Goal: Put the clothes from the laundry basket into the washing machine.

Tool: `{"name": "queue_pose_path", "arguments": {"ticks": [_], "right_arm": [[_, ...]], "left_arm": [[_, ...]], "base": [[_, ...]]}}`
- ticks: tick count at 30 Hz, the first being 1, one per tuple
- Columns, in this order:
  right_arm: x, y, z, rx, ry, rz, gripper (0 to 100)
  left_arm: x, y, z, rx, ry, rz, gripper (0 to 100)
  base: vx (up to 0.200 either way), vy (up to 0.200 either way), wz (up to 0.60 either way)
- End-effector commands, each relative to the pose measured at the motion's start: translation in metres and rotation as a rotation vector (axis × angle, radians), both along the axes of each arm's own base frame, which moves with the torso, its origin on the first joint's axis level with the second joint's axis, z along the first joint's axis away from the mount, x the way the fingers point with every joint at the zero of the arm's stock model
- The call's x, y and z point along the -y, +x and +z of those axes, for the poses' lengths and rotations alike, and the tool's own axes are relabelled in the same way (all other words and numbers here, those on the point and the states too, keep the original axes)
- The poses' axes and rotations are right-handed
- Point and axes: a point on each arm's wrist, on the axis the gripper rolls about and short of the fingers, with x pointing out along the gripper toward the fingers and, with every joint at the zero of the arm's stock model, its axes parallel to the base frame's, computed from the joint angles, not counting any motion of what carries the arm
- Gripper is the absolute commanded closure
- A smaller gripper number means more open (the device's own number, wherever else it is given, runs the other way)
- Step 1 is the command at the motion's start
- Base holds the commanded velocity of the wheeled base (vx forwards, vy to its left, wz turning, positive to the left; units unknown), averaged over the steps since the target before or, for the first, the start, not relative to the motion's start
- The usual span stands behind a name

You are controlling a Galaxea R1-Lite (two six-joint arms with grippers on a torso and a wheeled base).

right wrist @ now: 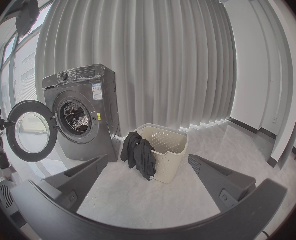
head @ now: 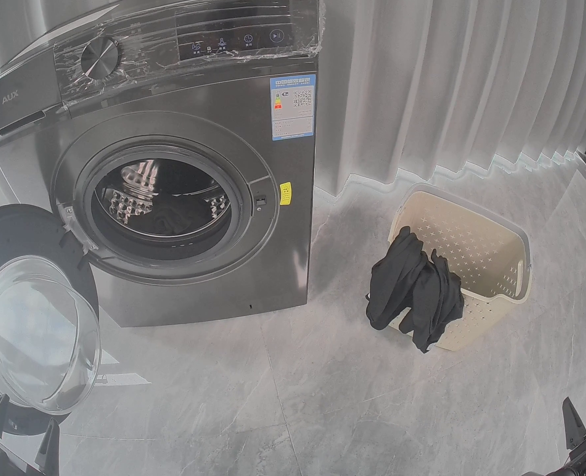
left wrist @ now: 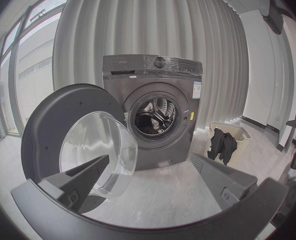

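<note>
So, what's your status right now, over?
Left gripper, right gripper open, empty. Black clothes draped over laundry basket rim; dark cloth in drum. Washing machine door open wide.

The black clothes (head: 415, 289) hide the near corner of the laundry basket (head: 498, 246). A dark thing (head: 167, 216) lies in the washing machine (head: 286, 246) drum, too dim to tell what it is. The head view's bottom edge cuts off the left tool (head: 27, 412) and the right tool (head: 585, 391) below their tips.

Pleated curtain (head: 478, 67), grey marble floor (head: 306, 404)
</note>
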Motion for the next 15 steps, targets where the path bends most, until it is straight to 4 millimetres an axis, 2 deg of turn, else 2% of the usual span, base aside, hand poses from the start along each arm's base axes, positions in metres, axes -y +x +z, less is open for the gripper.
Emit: {"name": "queue_pose_path", "arguments": {"ticks": [1,4,15], "right_arm": [[0.0000,0.0004,-0.0051,-0.005,-0.001,-0.001,0],[0.0000,0.0004,-0.0052,-0.007,-0.001,-0.001,0],[0.0000,0.0004,-0.0051,-0.005,-0.001,-0.001,0]], "left_arm": [[0.0000,0.0004,-0.0051,-0.006,0.003,-0.001,0],[0.0000,0.0004,-0.0051,-0.006,0.000,0.001,0],[0.0000,0.0004,-0.0051,-0.006,-0.003,-0.001,0]], "base": [[0.200,0.000,0.00],[0.200,0.000,0.00],[0.000,0.000,0.00]]}}
